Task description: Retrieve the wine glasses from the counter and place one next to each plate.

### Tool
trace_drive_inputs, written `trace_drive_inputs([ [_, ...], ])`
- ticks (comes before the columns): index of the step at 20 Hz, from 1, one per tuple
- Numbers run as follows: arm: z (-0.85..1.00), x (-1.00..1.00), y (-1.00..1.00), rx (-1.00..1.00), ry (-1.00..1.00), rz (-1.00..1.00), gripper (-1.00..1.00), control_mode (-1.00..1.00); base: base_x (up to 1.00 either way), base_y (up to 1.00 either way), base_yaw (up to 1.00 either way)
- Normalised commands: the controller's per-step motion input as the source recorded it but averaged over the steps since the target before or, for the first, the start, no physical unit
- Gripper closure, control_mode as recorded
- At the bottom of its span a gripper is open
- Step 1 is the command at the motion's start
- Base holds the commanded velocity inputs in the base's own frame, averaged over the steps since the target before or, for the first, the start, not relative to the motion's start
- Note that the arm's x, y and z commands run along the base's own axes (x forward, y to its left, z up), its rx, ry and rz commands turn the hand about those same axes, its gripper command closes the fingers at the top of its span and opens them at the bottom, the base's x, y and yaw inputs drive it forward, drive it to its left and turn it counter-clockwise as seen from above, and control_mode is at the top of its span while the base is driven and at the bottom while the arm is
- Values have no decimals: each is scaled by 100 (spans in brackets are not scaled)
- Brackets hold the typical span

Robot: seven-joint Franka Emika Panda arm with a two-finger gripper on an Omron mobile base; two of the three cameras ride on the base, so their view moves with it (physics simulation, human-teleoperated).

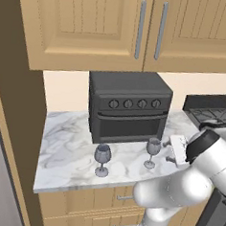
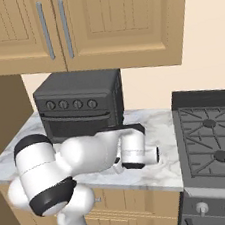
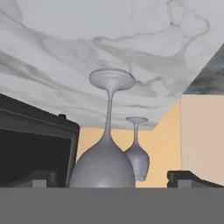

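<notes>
On the left part of the desk (image 1: pixel 69 145) stands the first wine glass (image 1: pixel 102 158), upright, near the front edge and in front of the dark toaster oven (image 1: pixel 128 111). To the right of it, well apart, stands the second wine glass (image 1: pixel 152 152), also upright. Just beside this one, on its right, is the end effector (image 1: pixel 172 151), turned sideways toward the bowl, its jaws spread wide and holding nothing. In the hand view the nearer glass sits between the two finger tips (image 3: pixel 186 178). Further right is the stove (image 2: pixel 213 142). The glasses look light, thin and fragile, with smooth slippery walls. I think the bowl, or the stem just under it, is the best place to hold, with gentle pressure.
</notes>
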Motion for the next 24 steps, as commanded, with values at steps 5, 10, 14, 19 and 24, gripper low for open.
trace_drive_inputs([
  [5, -2, 0, 2, 11, 14, 0, -100, -100, 0, 0, 0],
  [10, -11, 10, 8, 3, 10, 0, -100, -100, 0, 0, 0],
  [14, -9, 1, 11, 0, 1, 0, -100, -100, 0, 0, 0],
  [19, -4, 0, 13, 0, 0, 0, -100, -100, 0, 0, 0],
  [24, -7, 0, 15, 0, 0, 0, -100, -100, 0, 0, 0],
])
